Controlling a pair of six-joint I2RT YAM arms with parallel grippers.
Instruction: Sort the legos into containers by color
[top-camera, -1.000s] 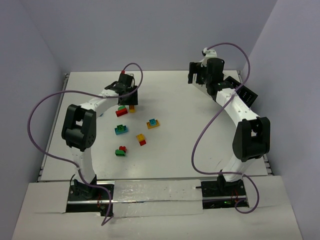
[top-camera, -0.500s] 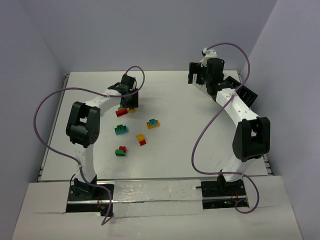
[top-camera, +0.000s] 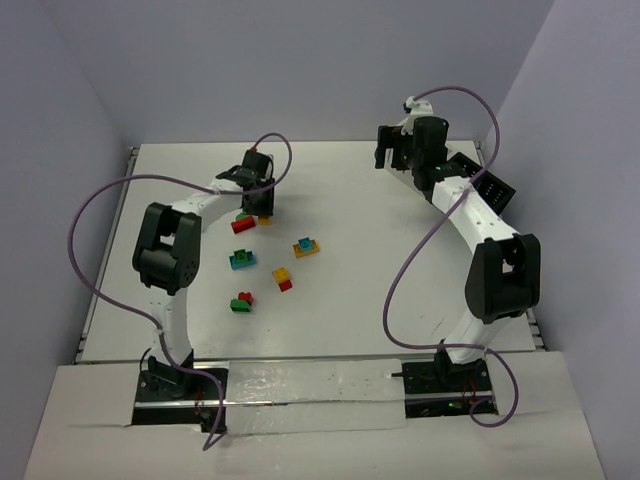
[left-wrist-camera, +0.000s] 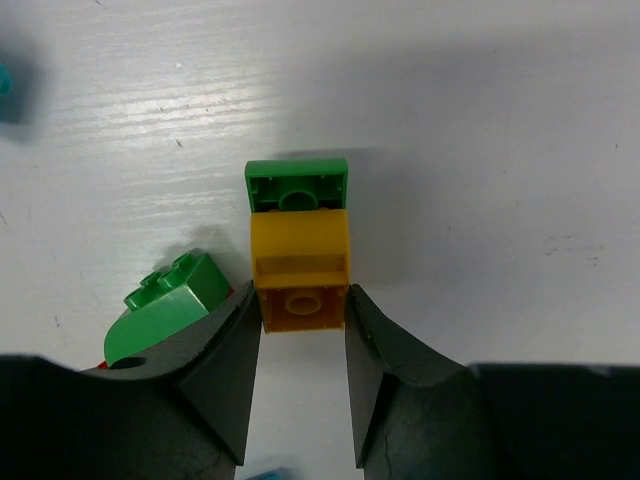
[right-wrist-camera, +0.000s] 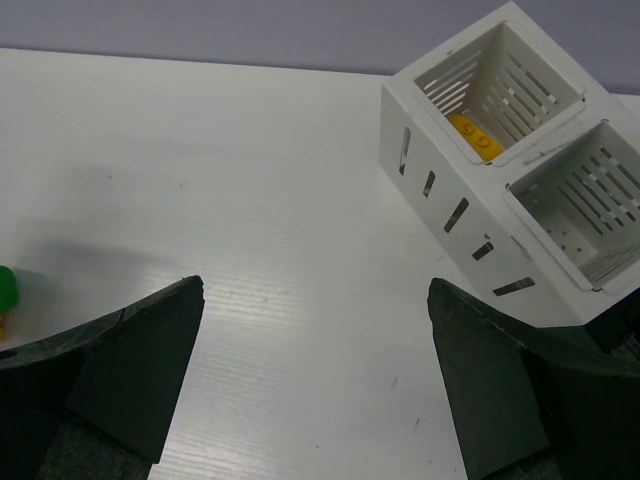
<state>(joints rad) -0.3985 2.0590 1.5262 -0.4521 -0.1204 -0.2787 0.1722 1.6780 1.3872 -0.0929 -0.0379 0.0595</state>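
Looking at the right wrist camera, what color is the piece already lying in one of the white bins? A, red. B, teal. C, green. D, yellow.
D: a yellow piece lies on the floor of the white bin nearest the table's far edge, seen through its open top.

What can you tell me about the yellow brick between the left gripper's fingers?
The yellow brick looks like smooth, shiny plastic. It lies on the white table, with a round hole showing at the end nearest the gripper. A green brick is stuck to its far end. The left gripper has one dark finger against each side of it, seemingly touching.
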